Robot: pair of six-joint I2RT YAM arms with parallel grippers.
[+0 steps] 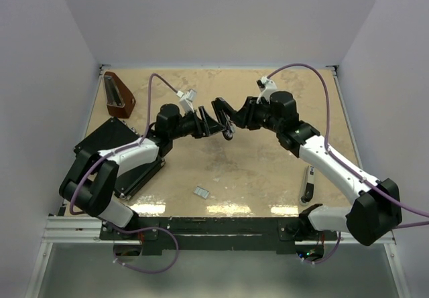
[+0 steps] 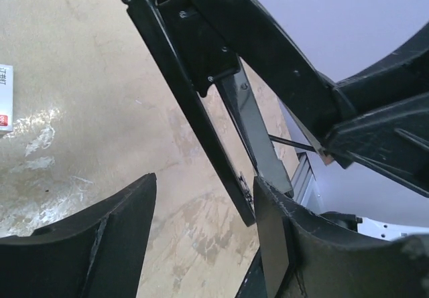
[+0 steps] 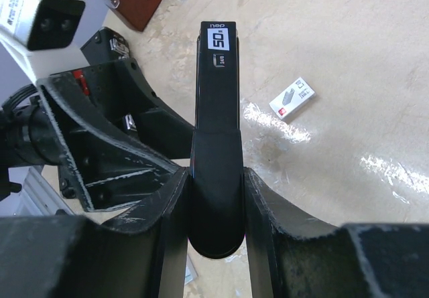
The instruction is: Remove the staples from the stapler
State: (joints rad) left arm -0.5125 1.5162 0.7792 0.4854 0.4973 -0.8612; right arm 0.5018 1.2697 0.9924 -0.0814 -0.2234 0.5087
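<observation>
Above the middle of the worktop (image 1: 268,171), the right pincer (image 3: 214,181) clenched the opened stapler (image 3: 216,97), while the released left pincer (image 2: 204,191) hung beside its grey channel (image 2: 258,137), probably needing next to pinch it.

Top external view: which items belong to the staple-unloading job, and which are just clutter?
Job:
- stapler, clamped in right gripper
- left gripper, open beside it
- no staples visible

Lying about:
- brown wedge
- flat black box
- small white printed box
- slim grey-black piece by right arm, unclear what
</observation>
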